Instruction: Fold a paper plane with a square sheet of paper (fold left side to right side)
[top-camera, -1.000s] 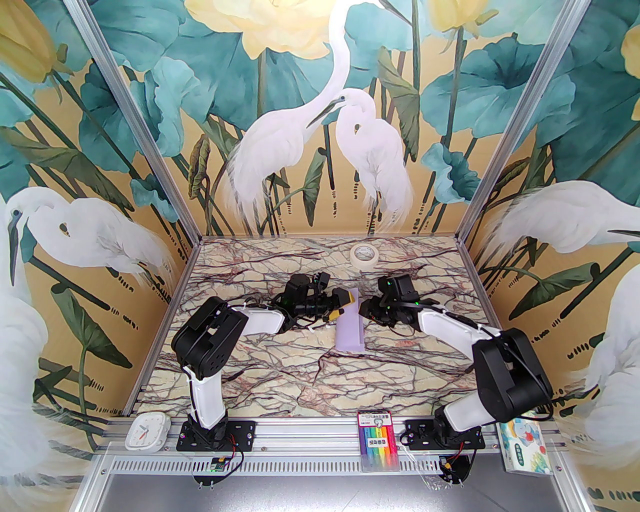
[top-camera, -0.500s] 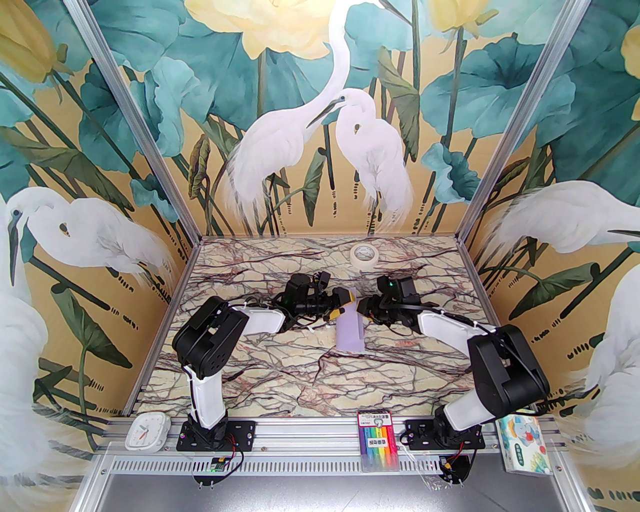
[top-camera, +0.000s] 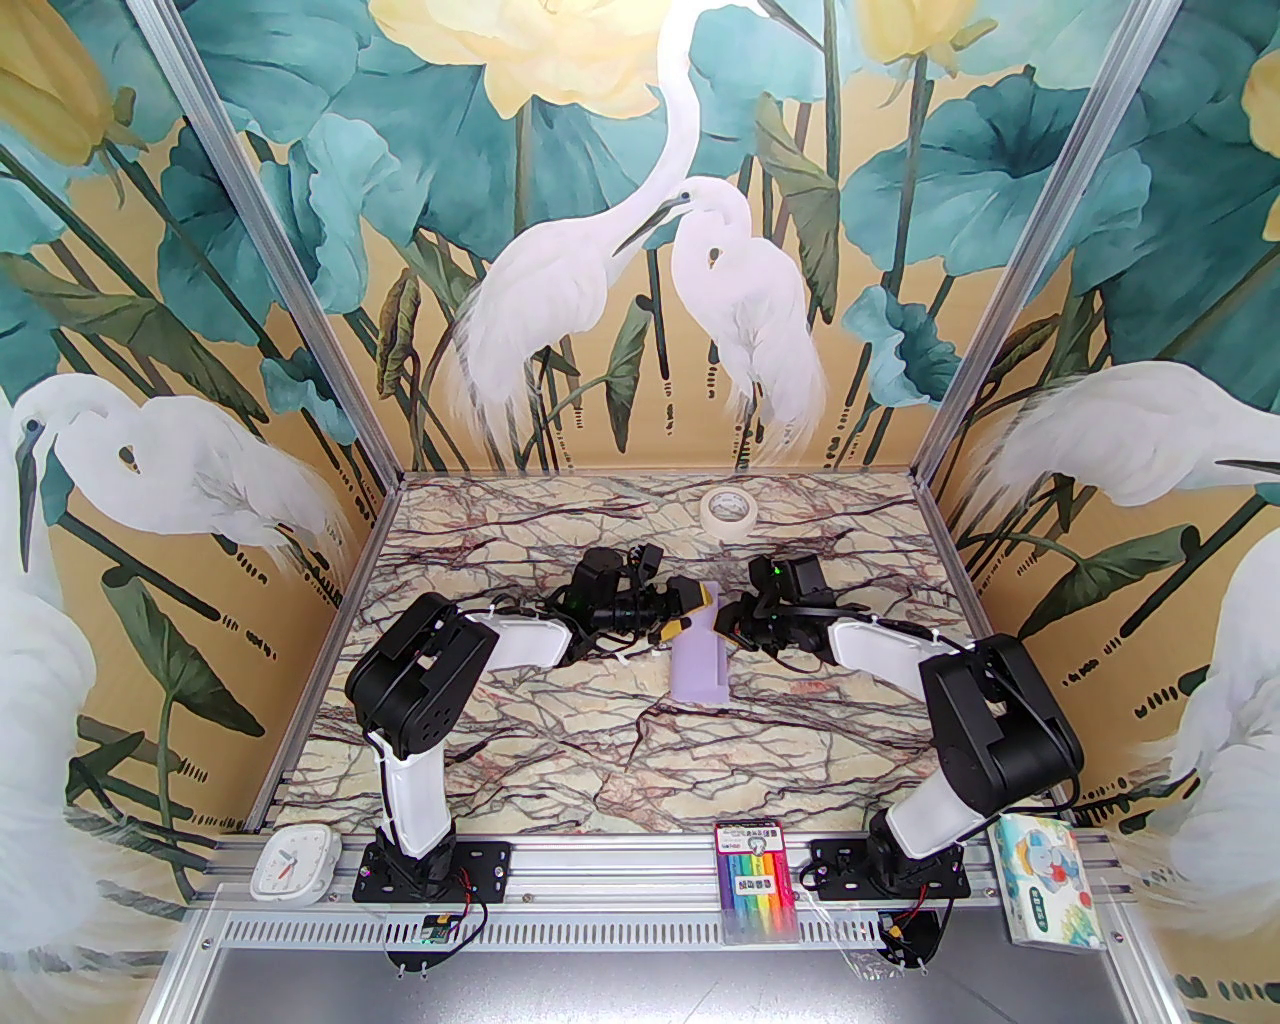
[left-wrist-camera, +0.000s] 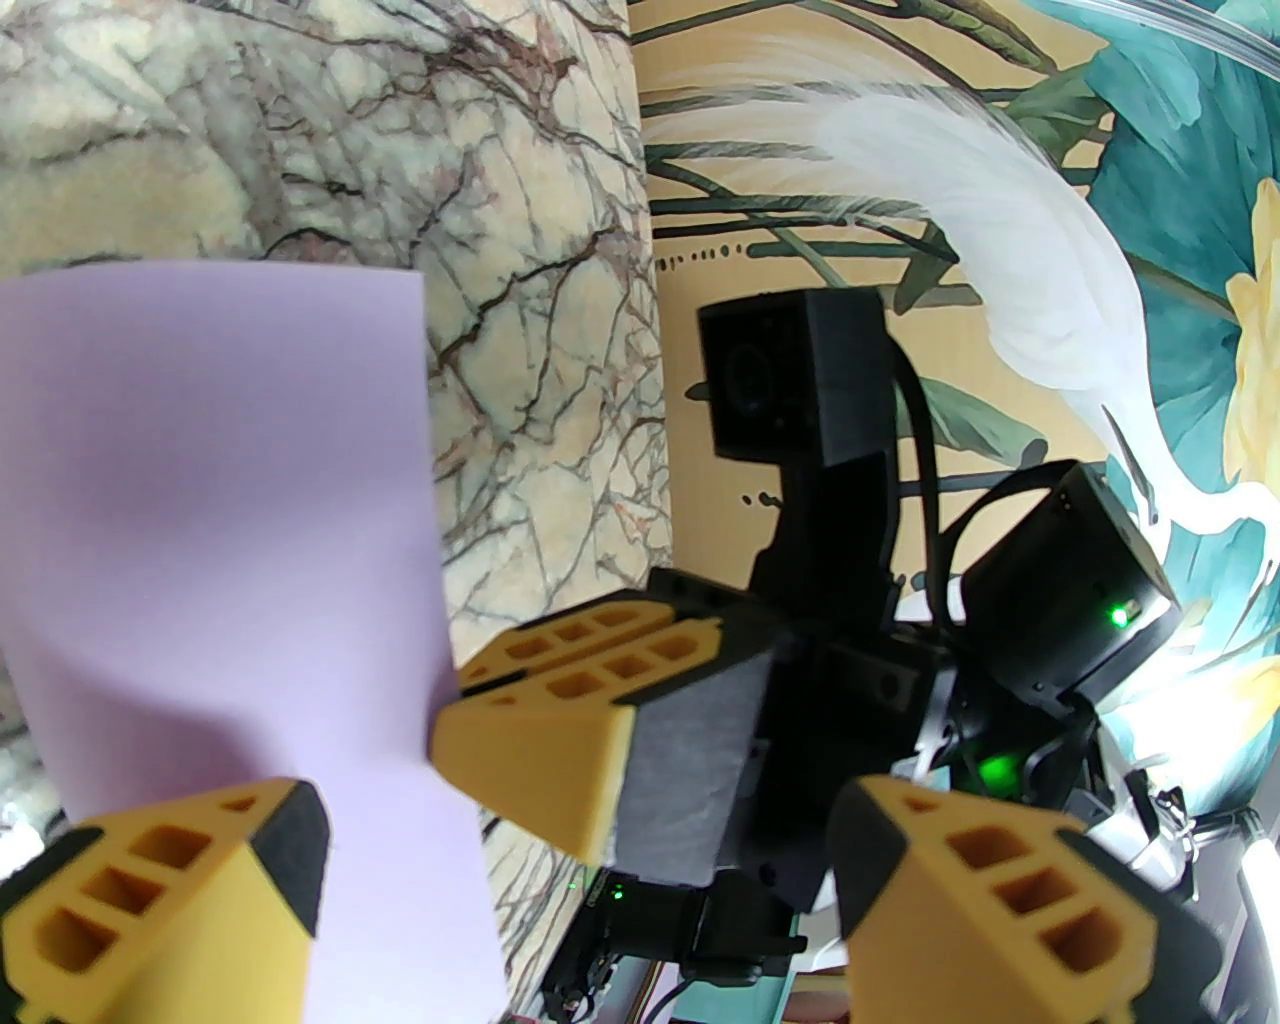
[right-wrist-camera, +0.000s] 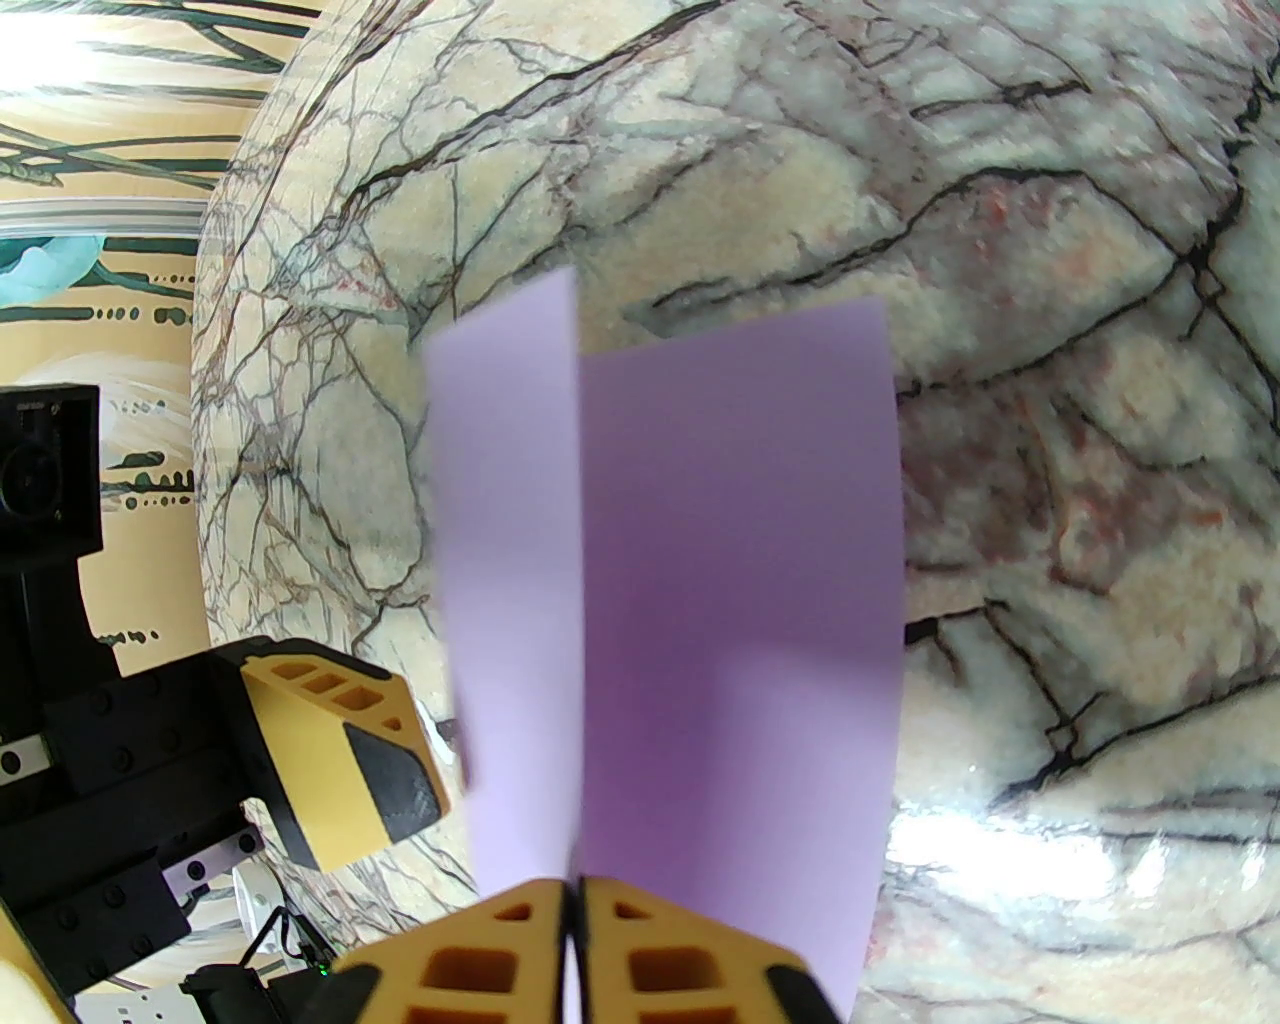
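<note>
Sheet is mid-tabletop, slightly right of centre, between my two grippers. It's half folded. In the right wrist view one flap stands up off the other along a straight crease, like an open book. My right gripper is at the sheet's far end, jaws pressed together and pinching the raised flap's free edge. My left gripper has its jaws spread wide and holds nothing; they sit either side of the right gripper's tips. One of its fingers is over the sheet's left flap, but I can't tell if it touches. Tape roll lies near the tabletop's far edge, well apart from the sheet.
</note>
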